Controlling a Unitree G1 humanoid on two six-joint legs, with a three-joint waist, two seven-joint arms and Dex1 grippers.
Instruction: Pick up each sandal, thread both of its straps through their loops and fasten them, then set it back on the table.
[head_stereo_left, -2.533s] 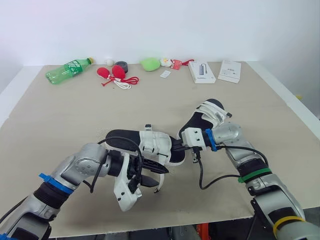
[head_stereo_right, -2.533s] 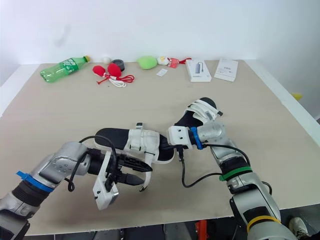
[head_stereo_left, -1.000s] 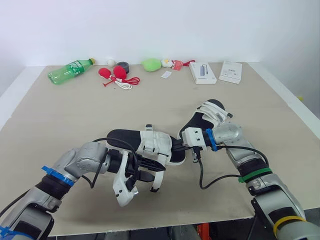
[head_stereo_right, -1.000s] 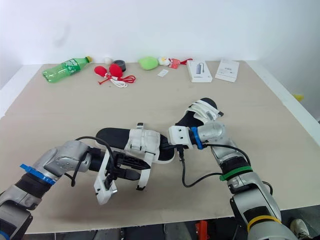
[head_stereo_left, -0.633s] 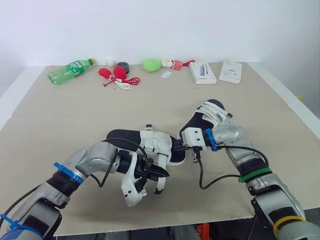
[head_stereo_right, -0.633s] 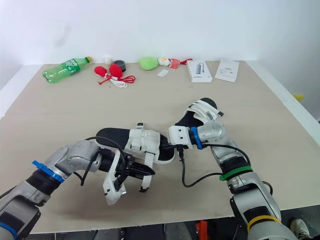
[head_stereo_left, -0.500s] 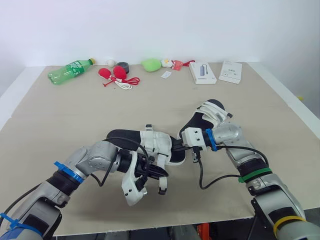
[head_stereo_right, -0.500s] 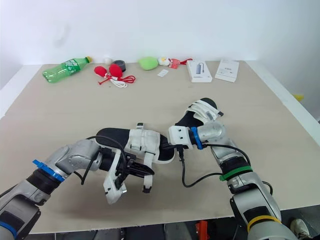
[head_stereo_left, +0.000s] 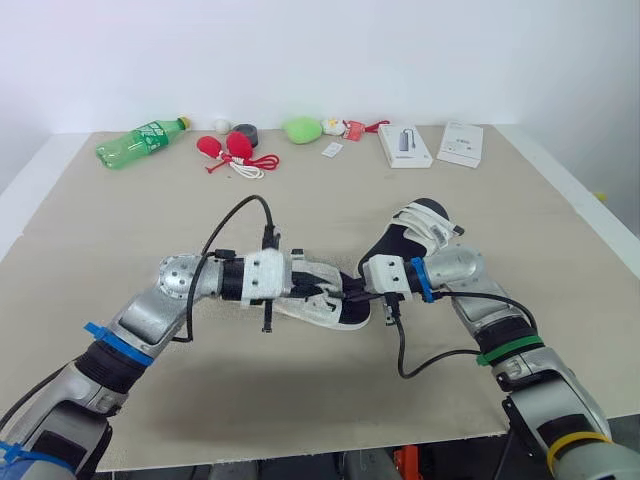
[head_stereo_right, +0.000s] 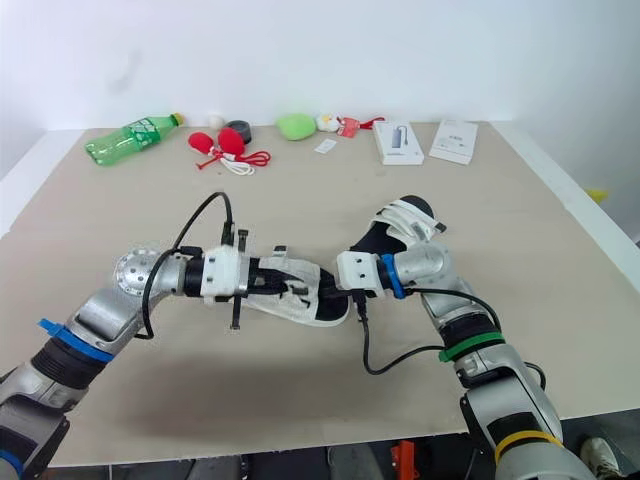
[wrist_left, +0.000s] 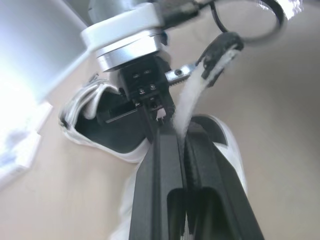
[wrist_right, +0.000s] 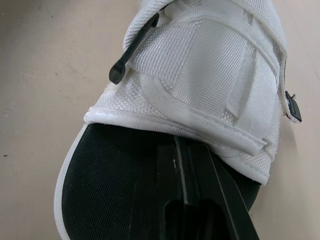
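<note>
The near sandal (head_stereo_left: 318, 310), black footbed with white mesh straps, sits tilted at the table's middle between both grippers. My right gripper (head_stereo_left: 352, 292) is shut on its toe edge; the right wrist view shows the fingers (wrist_right: 182, 150) clamped on the black footbed below the white upper (wrist_right: 200, 75). My left gripper (head_stereo_left: 328, 291) lies across the sandal's top, shut on a white strap (wrist_left: 197, 90) that runs out past its fingertips. The second sandal (head_stereo_left: 412, 232) lies just behind my right wrist, its straps closed.
Along the far edge lie a green bottle (head_stereo_left: 140, 140), a red bulb with cord (head_stereo_left: 230, 148), a black tape roll (head_stereo_left: 245, 132), a green lump (head_stereo_left: 300, 128) and two white boxes (head_stereo_left: 405, 145) (head_stereo_left: 460, 142). A black cable loops off my left wrist (head_stereo_left: 240, 215).
My left arm has swung up from the sandal's near side and turned over it, carrying the strap that hung down in front up across the top. The right gripper has held still.
</note>
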